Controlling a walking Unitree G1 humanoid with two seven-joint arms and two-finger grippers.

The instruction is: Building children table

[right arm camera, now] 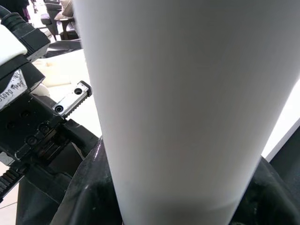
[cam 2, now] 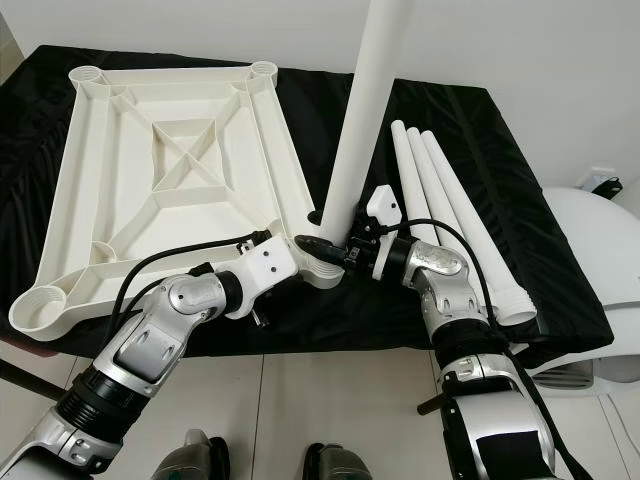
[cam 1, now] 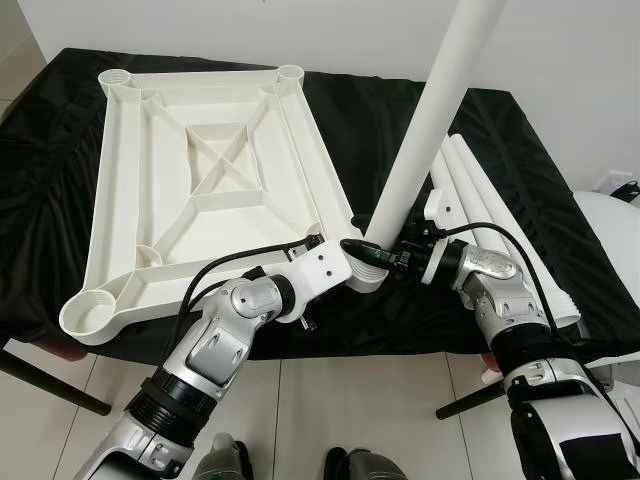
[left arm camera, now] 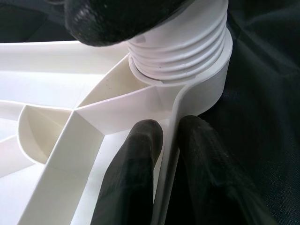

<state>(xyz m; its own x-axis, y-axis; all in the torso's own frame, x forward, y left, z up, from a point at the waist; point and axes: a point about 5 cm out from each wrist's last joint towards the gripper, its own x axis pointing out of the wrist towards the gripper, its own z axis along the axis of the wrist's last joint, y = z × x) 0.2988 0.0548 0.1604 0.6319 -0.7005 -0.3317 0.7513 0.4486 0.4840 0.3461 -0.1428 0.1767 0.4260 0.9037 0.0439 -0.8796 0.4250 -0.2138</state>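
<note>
- A white plastic tabletop (cam 1: 215,180) is laid upside down on a surface covered with a black cloth (cam 1: 370,120), its ribbed underside and round corner sockets turned upward.
- A long white leg (cam 1: 430,110) is stood nearly upright, tilted slightly, in the tabletop's near right corner socket (left arm camera: 197,79); in the left wrist view its threaded end (left arm camera: 180,51) is seen seated in that socket with several threads still exposed.
- The left gripper (left arm camera: 168,154) is clenched on the tabletop's thin outer rim (left arm camera: 171,140) just beside the socket, one black finger (left arm camera: 136,173) pressed inside the rim and the other outside it.
- The right gripper (cam 2: 340,247) is brought against the base of the upright leg from the right side; the leg is seen very close in the right wrist view (right arm camera: 187,103), but whether the fingers are closed around it cannot be told.
- Three more white legs (cam 2: 450,205) are laid side by side on the cloth to the right of the tabletop, touching one another, behind the right arm.
- A light tiled floor (cam 1: 330,400) is seen below the near edge of the surface.
</note>
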